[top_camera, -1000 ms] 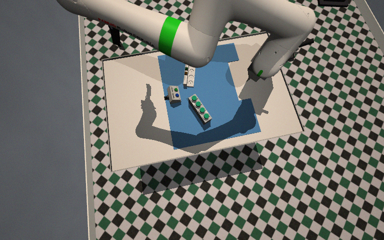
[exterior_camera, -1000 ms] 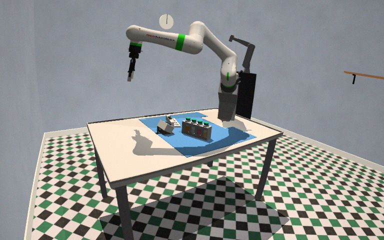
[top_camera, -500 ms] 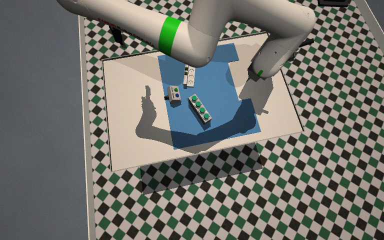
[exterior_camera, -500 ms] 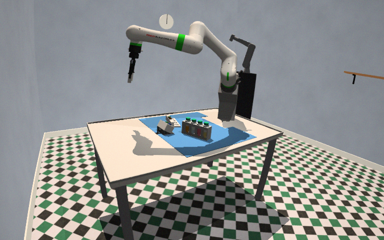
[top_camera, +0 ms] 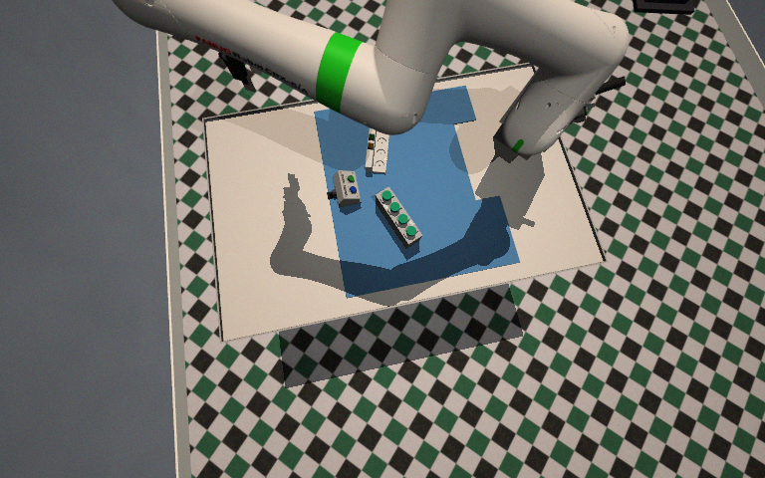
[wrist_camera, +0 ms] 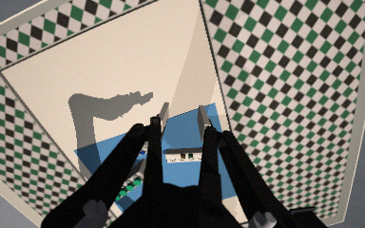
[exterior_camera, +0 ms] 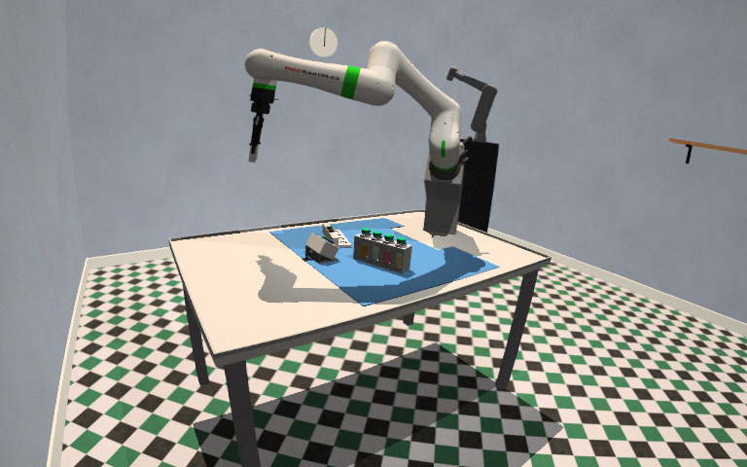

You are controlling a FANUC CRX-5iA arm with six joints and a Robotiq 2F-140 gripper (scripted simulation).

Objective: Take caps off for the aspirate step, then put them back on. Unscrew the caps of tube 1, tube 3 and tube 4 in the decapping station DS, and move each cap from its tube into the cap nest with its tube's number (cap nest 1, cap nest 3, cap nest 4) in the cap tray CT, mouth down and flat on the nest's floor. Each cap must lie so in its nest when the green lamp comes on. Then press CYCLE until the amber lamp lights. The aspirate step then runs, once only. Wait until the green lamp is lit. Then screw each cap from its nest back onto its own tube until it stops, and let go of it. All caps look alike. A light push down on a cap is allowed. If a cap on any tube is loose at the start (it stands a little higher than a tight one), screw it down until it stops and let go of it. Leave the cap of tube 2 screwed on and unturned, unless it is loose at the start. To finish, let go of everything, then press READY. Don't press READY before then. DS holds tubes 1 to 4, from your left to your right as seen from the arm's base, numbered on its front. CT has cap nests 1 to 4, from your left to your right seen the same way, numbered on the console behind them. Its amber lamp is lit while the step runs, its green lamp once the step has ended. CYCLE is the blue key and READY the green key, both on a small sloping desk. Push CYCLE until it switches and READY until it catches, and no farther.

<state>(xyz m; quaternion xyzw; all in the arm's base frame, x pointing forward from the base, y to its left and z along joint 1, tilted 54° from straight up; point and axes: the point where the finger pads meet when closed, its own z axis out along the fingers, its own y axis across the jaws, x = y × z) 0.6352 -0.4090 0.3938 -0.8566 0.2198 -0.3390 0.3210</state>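
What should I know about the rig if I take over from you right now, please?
Hand: high above the table's far-left side, fingers partly closed with a gap between them, holding nothing.
Decapping station: on the blue mat, all four green caps on their tubes.
Cap tray: behind the station; the nests that show hold no caps, part is hidden by the arm.
Key desk: left of the station, blue and green keys untouched as far as I can tell.
Done: nothing visible yet.
Left: decapping 1, 3, 4, CYCLE, recapping, READY.
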